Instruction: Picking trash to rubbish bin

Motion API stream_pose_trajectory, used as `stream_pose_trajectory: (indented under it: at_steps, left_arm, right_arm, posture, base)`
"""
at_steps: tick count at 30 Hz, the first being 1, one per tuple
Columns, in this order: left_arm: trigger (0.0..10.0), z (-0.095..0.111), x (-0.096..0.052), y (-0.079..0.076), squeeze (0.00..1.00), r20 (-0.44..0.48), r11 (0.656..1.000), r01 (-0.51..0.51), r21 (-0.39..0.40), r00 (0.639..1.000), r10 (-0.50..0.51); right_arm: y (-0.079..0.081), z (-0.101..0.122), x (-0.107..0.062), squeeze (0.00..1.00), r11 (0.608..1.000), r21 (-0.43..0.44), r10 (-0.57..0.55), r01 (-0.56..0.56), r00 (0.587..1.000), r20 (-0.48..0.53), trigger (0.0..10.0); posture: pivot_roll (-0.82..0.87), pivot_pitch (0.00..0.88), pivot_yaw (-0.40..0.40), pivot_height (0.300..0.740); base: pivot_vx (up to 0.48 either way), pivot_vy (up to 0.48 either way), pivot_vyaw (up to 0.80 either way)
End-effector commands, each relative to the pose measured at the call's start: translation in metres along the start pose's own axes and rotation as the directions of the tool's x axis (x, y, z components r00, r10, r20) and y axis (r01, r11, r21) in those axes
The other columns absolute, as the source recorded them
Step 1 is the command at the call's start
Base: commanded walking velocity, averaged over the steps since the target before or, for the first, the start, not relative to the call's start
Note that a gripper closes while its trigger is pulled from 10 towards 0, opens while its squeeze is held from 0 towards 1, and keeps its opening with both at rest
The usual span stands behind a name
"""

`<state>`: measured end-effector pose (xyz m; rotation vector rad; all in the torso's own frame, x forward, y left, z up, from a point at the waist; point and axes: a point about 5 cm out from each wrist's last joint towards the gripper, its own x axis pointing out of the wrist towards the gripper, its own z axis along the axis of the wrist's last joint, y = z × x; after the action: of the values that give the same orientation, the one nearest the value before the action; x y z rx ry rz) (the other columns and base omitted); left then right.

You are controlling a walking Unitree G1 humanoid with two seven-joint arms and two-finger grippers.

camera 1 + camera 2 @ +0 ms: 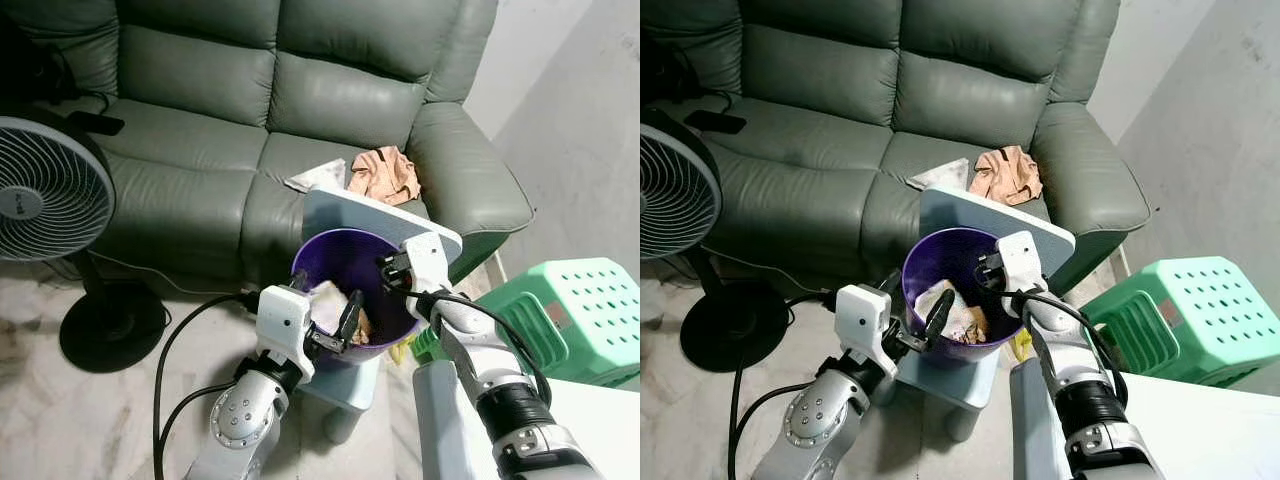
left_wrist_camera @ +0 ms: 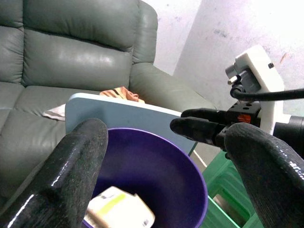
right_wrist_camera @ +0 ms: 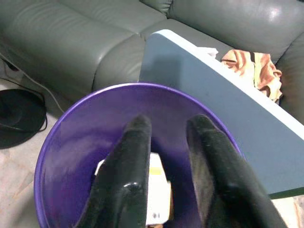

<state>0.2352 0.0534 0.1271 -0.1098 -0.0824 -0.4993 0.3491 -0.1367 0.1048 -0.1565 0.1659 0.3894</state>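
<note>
- A purple bin (image 1: 345,262) stands on a small pale blue stool (image 1: 345,385) on the marble floor (image 1: 40,400), just in front of a grey-green sofa (image 1: 200,110).
- Trash lies inside the bin: a crumpled white paper (image 1: 940,300) and a white carton with a yellow-green label (image 3: 159,192) at the bottom.
- The left claw (image 1: 340,330) sits at the near rim of the bin. Its two black fingers (image 2: 76,166) are spread wide apart and hold nothing.
- The right claw (image 1: 385,272) hangs over the far right rim of the bin, pointing inward. Its fingers (image 3: 128,175) stand a little apart, with nothing between them.
- A pale blue board (image 1: 380,215) leans behind the bin, against the front of the sofa seat.
- On the sofa seat behind the board lie a crumpled orange cloth (image 1: 385,175) and a white sheet of paper (image 1: 315,178).
- A standing fan (image 1: 45,190) is on the robot's left, its black round base (image 1: 105,330) on the floor.
- A green plastic stool (image 1: 565,315) lies tipped on the robot's right, near the wall.
</note>
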Motion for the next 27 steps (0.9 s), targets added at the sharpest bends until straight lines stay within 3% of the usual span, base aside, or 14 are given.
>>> stream_pose_trajectory:
  at_steps: [1, 13, 15, 16, 26, 27]
  left_arm:
    - [10.0, 0.007, 0.005, -0.014, 0.00, 0.031, 0.998, 0.027, -0.052, 0.999, -0.026]
    - [10.0, 0.009, 0.009, -0.005, 0.00, 0.036, 1.000, 0.024, -0.021, 0.999, -0.023]
    - [10.0, 0.010, 0.012, 0.001, 0.00, 0.038, 1.000, 0.013, -0.002, 0.999, -0.013]
    - [10.0, 0.013, 0.015, 0.007, 0.00, 0.048, 1.000, -0.007, 0.000, 0.999, 0.007]
    - [10.0, 0.020, 0.030, 0.035, 0.00, 0.069, 0.996, -0.078, 0.051, 0.995, 0.075]
    - [10.0, 0.023, 0.038, 0.049, 0.00, 0.073, 0.991, -0.112, 0.072, 0.992, 0.107]
  right_arm:
    - [-0.009, 0.001, -0.001, 1.00, 1.000, 0.010, -0.012, 0.012, 1.000, 0.004, 10.0]
    - [-0.011, 0.008, -0.003, 1.00, 0.999, 0.044, 0.010, -0.014, 0.996, 0.089, 10.0]
    - [-0.013, 0.012, -0.007, 1.00, 0.999, 0.031, 0.025, -0.030, 0.990, 0.139, 10.0]
    - [-0.017, 0.014, -0.011, 1.00, 0.998, 0.067, 0.003, -0.015, 0.985, 0.175, 10.0]
    - [-0.027, 0.014, -0.030, 1.00, 0.986, 0.159, -0.097, 0.054, 0.954, 0.282, 10.0]
    - [-0.031, 0.014, -0.039, 1.00, 0.979, 0.187, -0.144, 0.086, 0.936, 0.321, 10.0]
  posture:
    - [0.05, 0.169, -0.216, 0.740]
    - [0.05, 0.147, -0.200, 0.740]
    - [0.05, 0.141, -0.195, 0.740]
    - [0.05, 0.130, -0.186, 0.740]
    - [0.03, 0.074, -0.140, 0.740]
    - [0.01, 0.042, -0.113, 0.740]
  base:
    - [0.000, 0.000, 0.00]
    - [0.000, 0.000, 0.00]
    - [0.000, 0.000, 0.00]
    - [0.000, 0.000, 0.00]
    - [0.000, 0.000, 0.00]
    - [0.000, 0.000, 0.00]
